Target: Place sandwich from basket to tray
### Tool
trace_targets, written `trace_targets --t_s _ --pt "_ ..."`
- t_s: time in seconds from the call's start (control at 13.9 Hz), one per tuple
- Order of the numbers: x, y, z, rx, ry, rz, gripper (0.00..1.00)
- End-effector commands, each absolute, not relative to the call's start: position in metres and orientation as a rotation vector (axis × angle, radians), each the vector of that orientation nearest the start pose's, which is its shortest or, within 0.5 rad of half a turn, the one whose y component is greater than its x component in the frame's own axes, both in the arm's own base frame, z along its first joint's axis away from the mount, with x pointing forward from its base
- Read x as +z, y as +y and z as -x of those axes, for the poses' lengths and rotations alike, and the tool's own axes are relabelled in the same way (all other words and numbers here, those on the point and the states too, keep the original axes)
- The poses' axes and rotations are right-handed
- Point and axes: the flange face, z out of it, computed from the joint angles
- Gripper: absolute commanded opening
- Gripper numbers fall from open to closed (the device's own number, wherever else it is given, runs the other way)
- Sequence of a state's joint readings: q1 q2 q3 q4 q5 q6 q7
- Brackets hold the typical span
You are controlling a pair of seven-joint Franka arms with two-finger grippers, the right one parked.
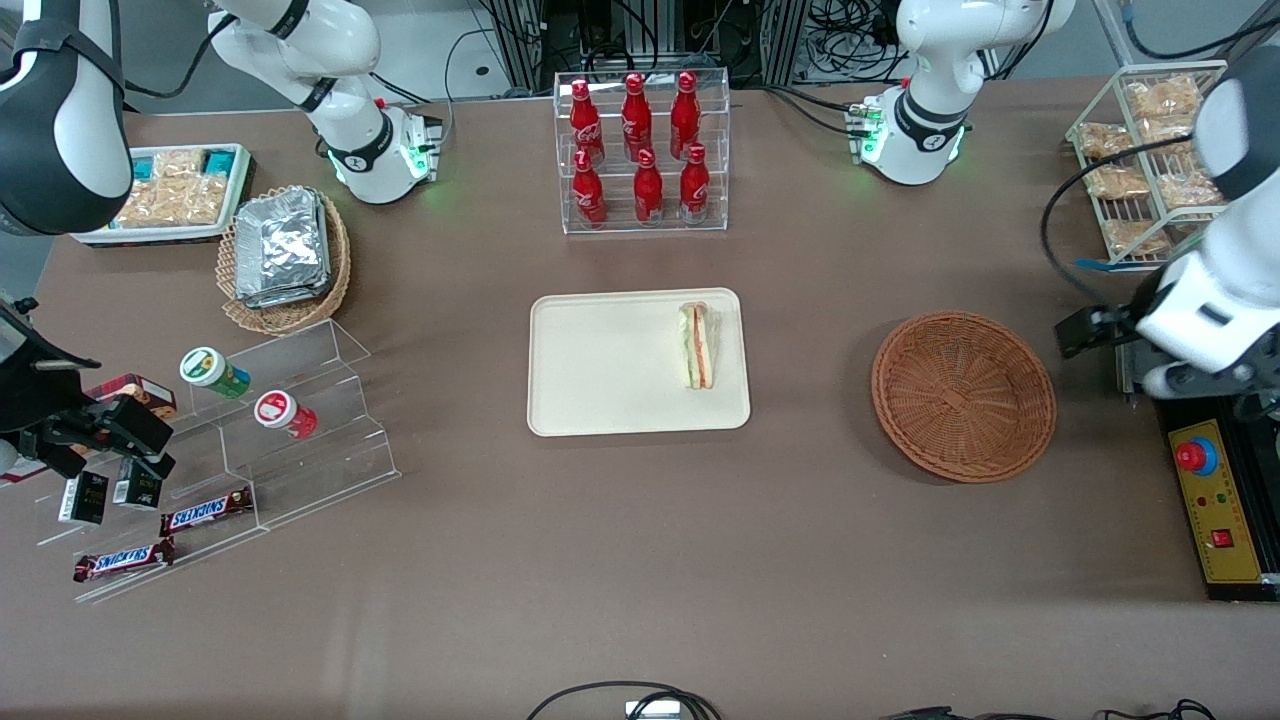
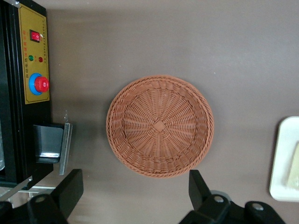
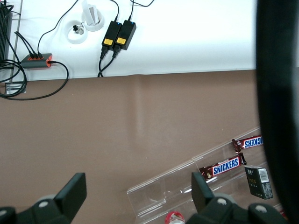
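The sandwich (image 1: 699,345) lies on the cream tray (image 1: 600,400), near the tray edge that faces the basket; a slice of both also shows in the left wrist view, sandwich (image 2: 294,165) on tray (image 2: 282,177). The reddish-brown basket (image 1: 963,395) (image 2: 160,126) holds nothing. My left gripper (image 1: 1090,330) (image 2: 135,186) hangs above the table beside the basket, toward the working arm's end. It is open, its fingers (image 2: 70,186) spread wide with nothing between them.
A black control box with a red button (image 1: 1215,500) (image 2: 35,84) lies beside the basket at the working arm's end. A wire rack of snack packs (image 1: 1145,160) and a rack of red bottles (image 1: 642,150) stand farther from the camera. Acrylic steps (image 1: 250,440) stand at the parked arm's end.
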State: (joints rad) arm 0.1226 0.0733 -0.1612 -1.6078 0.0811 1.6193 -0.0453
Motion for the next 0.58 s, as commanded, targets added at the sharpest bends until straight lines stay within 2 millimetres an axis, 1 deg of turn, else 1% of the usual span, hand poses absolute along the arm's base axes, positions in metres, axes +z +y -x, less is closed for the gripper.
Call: trace_targets --t_s 0.0,0.14,0.22,0.29,0.36,0.5 --pt "0.594 -0.006 -0.546 0.141 0.110 3.083 1.00" --pt "0.605 -0.010 -0.539 0.123 0.120 3.089 1.00" --pt "0.613 -0.014 -0.534 0.104 0.153 3.128 1.00" --pt "0.616 -0.016 -0.533 0.097 0.245 3.141 1.00" --pt "0.620 -0.017 -0.531 0.085 0.291 3.138 1.00" --pt "0.620 -0.016 -0.530 0.087 0.299 3.135 1.00"
